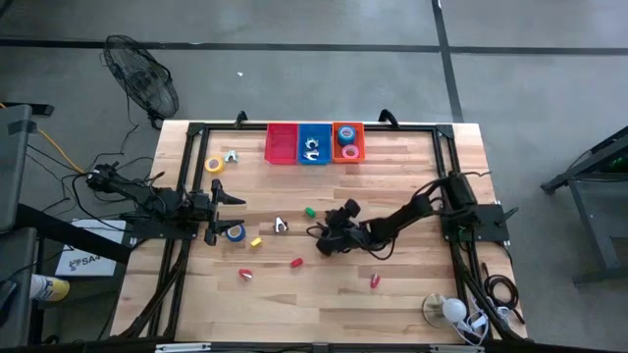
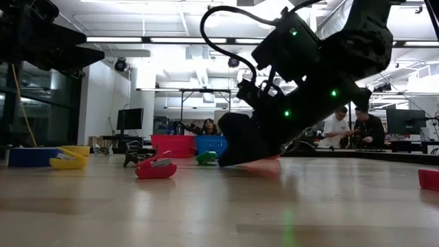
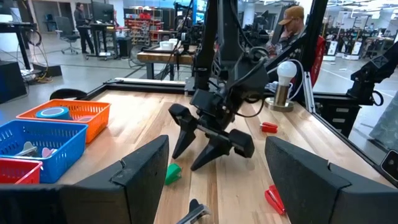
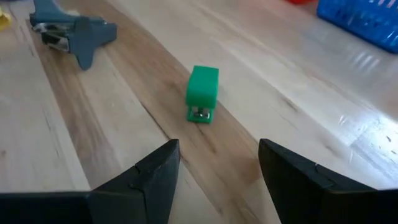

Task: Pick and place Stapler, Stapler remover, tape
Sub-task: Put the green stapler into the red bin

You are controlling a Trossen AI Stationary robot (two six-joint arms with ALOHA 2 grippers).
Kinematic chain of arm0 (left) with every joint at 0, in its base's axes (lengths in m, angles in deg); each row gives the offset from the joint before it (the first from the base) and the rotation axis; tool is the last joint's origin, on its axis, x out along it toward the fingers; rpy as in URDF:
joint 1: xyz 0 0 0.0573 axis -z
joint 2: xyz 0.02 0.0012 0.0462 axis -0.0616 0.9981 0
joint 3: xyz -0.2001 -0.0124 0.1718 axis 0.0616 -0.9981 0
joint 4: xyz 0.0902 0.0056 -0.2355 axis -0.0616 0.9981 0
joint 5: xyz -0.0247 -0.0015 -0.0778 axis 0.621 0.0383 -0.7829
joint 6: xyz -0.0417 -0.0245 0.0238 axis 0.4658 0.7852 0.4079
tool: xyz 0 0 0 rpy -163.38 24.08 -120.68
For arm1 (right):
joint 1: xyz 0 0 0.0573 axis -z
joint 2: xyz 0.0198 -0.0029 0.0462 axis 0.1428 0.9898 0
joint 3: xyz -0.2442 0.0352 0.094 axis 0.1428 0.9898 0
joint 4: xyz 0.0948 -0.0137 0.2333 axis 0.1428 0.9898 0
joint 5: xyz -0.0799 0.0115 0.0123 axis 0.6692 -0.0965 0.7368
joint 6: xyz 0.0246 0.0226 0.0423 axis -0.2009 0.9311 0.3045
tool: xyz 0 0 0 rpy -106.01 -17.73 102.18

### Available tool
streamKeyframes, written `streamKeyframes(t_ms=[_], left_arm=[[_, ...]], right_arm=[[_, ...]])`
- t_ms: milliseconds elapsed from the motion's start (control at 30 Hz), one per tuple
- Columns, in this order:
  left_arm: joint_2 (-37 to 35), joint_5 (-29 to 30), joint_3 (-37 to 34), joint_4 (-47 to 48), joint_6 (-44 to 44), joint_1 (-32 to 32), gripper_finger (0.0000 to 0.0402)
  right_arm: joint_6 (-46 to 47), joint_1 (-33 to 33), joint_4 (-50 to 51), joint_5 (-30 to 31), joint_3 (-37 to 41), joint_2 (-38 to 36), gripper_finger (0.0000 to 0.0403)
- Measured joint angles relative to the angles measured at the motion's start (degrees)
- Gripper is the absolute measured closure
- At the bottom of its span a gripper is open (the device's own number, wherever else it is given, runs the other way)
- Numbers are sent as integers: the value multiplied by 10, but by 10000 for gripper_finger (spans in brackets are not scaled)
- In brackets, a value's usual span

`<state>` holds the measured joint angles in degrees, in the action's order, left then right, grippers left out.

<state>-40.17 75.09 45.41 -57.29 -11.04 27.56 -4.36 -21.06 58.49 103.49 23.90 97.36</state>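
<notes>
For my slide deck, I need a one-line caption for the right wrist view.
Right claw, open, lines up on the small green stapler on the wooden table, a grey staple remover beyond.

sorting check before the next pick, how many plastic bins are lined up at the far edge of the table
3, side by side at the far edge: the red plastic bin on the left, the blue plastic bin in the middle, the orange plastic bin on the right. None looks hidden.

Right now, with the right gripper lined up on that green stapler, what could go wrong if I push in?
1. The right gripper is open but short of the green stapler, which is small and lies loose; a fingertip could nudge it away rather than straddle it.
2. The grey staple remover lies close by, so a wide sweep might knock it.
3. The left gripper waits open near the blue tape roll; keep clear.
</notes>
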Motion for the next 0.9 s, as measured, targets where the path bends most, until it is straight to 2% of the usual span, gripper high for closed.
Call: streamKeyframes(t_ms=[200, 467, 900], left_arm=[[0, 0, 0, 0, 0, 0, 140], [0, 0, 0, 0, 0, 0, 140], [0, 0, 0, 0, 0, 0, 140]], right_arm=[[-1, -8, -50, 42, -1, 29, 190], [-1, -9, -130, 67, -4, 72, 190], [-21, -7, -132, 100, -32, 93, 190]])
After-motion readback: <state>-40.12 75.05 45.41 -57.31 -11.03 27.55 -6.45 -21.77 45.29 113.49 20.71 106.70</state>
